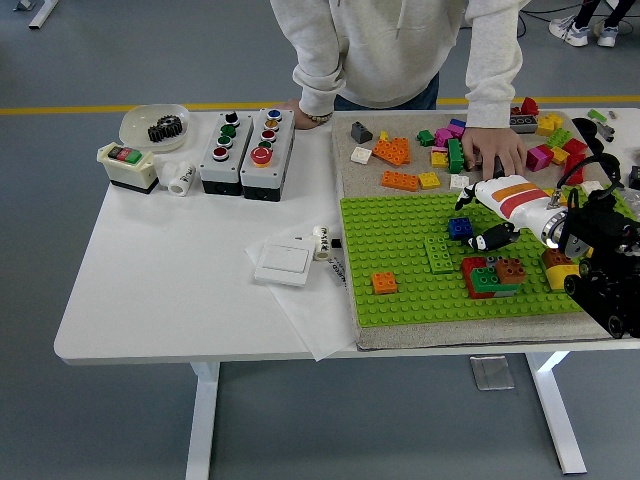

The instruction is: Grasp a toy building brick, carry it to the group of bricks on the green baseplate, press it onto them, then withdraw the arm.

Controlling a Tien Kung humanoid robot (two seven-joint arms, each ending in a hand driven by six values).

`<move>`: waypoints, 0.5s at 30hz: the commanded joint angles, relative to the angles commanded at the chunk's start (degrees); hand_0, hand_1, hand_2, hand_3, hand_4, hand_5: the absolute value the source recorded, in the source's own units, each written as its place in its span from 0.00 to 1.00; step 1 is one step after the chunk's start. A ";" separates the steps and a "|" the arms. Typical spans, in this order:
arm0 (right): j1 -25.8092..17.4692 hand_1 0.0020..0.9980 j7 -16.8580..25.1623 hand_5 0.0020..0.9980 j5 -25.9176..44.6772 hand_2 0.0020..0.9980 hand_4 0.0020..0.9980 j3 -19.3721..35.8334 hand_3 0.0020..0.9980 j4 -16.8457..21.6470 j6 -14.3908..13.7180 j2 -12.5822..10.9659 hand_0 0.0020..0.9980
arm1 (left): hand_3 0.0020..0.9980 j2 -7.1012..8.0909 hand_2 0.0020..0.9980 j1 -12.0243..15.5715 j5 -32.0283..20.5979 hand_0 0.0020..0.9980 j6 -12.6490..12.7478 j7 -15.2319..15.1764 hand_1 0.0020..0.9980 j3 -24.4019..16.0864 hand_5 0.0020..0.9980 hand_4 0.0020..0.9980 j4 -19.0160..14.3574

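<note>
The green baseplate (400, 240) lies on a beige mat at the right of the table. A group of red, green and brown bricks (490, 275) is stuck on its right part. A small blue brick (460, 228) stands on the plate just left of my right hand (480, 220). The hand is white with orange and red stripes. Its black fingers (495, 239) are spread beside the blue brick and hold nothing. A flat green brick (438, 254) and an orange brick (384, 282) also sit on the plate. My left arm is out of view.
A person leans over the far side, one hand (495, 150) on loose bricks (395, 152) on the mat. More loose bricks (550, 135) lie at the back right. Button boxes (245, 150), a wall switch (285, 262) and a bowl with a gear (155, 125) stand left.
</note>
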 joint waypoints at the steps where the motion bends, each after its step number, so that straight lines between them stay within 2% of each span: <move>1: 0.00 0.65 0.00 0.26 0.19 0.69 0.86 -0.10 0.64 -0.28 0.03 0.13 0.62 | 0.60 0.00 0.74 -0.05 0.04 0.77 0.02 0.02 0.75 -0.04 0.59 0.68 0.00; 15: 0.17 0.64 0.56 0.30 2.05 0.66 0.83 -0.19 0.60 -2.04 0.01 1.29 0.61 | 0.60 0.08 0.74 -0.67 0.60 0.77 0.04 0.13 0.75 -0.20 0.59 0.68 -0.06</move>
